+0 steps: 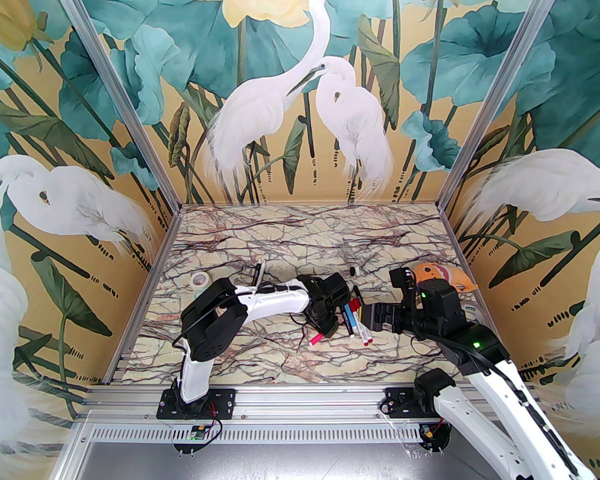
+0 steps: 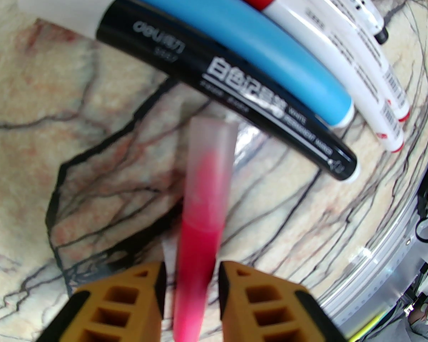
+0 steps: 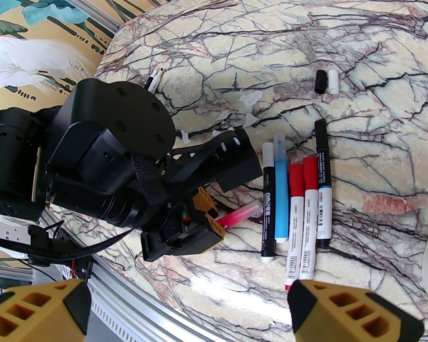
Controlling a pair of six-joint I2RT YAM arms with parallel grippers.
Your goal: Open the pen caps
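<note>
Left gripper [image 2: 191,267] straddles pink pen [image 2: 203,198] (blurry), cap [image 2: 211,144] toward black marker [image 2: 235,94].

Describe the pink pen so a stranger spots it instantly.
On the marble table, find the row of pens. Beside it, inside the left pincer, lies the pink pen: the only pink one, with a frosted cap.

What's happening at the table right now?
The left gripper straddles the pink pen, its cap still on; whether it's clamped isn't clear. The right gripper hangs wide open near the row of five capped pens. Two loose caps, black and white, lie farther back.
</note>
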